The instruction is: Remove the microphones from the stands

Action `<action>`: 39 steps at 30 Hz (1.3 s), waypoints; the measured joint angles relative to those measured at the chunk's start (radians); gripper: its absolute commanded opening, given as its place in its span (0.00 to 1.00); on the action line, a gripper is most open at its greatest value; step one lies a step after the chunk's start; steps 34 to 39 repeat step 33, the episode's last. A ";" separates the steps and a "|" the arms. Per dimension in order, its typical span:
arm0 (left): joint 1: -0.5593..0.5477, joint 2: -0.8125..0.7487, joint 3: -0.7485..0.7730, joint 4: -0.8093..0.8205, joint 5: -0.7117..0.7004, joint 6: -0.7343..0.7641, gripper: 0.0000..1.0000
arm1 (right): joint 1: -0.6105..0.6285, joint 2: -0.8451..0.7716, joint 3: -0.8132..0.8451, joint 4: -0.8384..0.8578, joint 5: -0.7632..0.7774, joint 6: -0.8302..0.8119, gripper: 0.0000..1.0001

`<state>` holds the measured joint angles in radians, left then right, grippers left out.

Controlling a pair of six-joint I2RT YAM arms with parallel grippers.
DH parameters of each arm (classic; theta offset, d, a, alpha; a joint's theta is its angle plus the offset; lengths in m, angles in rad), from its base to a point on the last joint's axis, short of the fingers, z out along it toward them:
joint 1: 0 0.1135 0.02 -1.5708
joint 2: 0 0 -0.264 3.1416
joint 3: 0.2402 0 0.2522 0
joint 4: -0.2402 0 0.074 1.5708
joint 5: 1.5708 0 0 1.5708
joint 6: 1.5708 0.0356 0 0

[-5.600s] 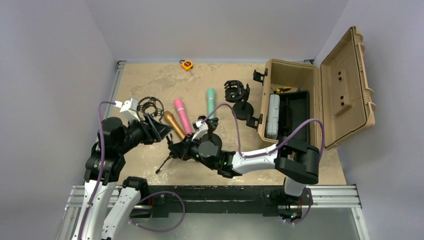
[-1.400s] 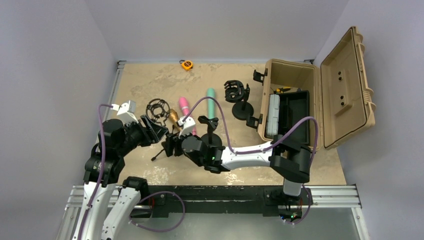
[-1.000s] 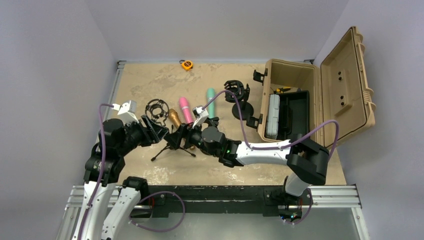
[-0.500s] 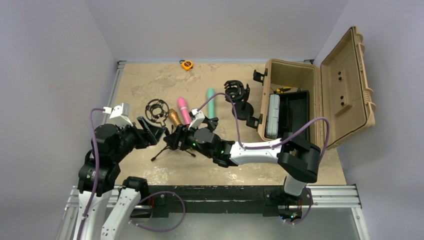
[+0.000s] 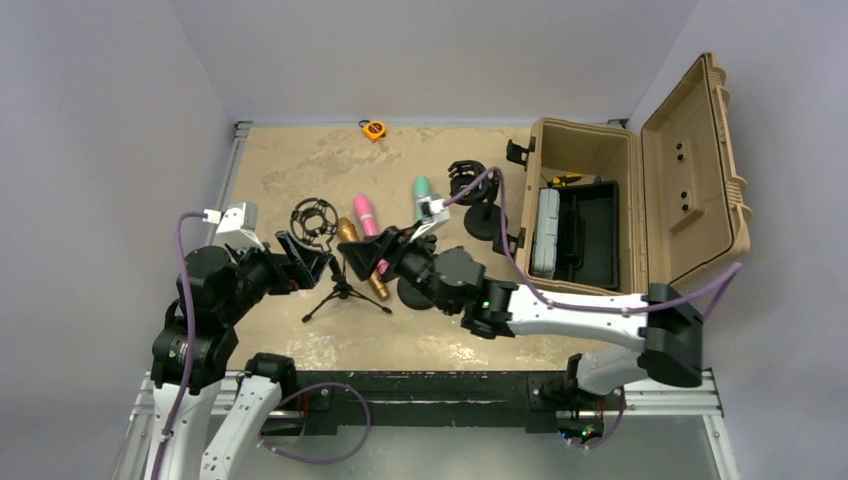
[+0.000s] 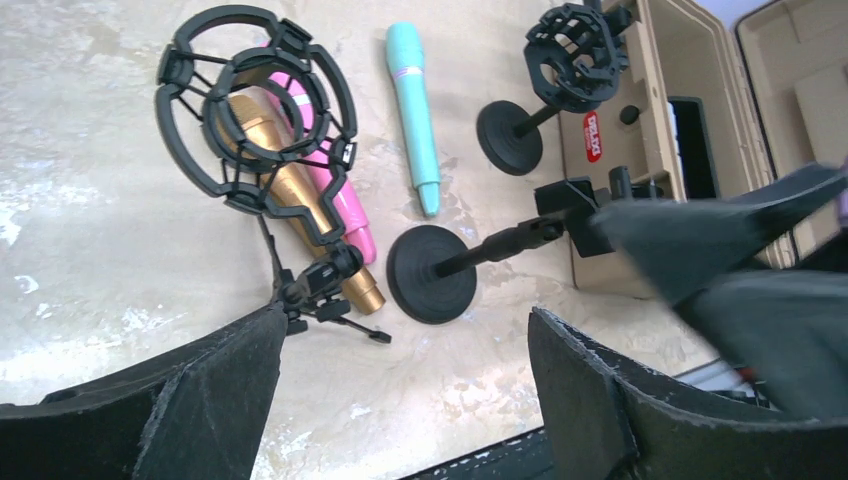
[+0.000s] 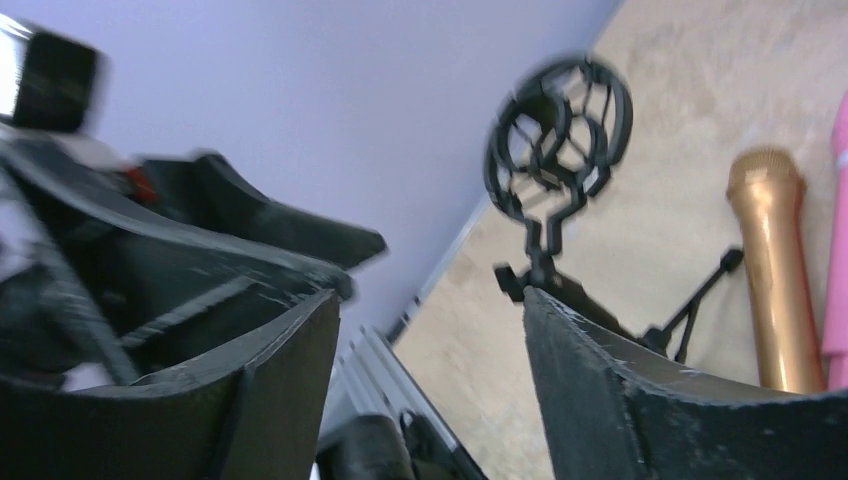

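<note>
Evidently, the gold microphone (image 7: 775, 270) is laid flat on the tabletop (image 5: 300, 160) toward its left edge, beside the pink microphone (image 5: 363, 212) and out of the empty stand (image 5: 343, 292), so the left tool (image 5: 303, 258) and right tool (image 7: 430, 300) are both spread wide with nothing gripped, the removal being judged done.

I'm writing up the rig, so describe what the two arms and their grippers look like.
Both arms have white links and black joints. A purple cable loops along the left arm and the right arm. Their black fingers are broad, matte wedges.
</note>
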<state>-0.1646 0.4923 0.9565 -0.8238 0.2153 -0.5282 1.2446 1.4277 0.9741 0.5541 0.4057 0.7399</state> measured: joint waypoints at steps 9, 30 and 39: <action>0.000 0.031 0.054 0.066 0.092 0.024 0.91 | -0.006 -0.380 0.000 0.024 0.234 -0.191 0.76; 0.000 -0.132 0.122 0.307 -0.027 0.077 0.92 | -0.008 -0.701 0.047 0.060 0.579 -0.438 0.89; 0.000 -0.132 0.118 0.306 -0.038 0.077 0.92 | -0.008 -0.742 -0.008 0.104 0.570 -0.479 0.98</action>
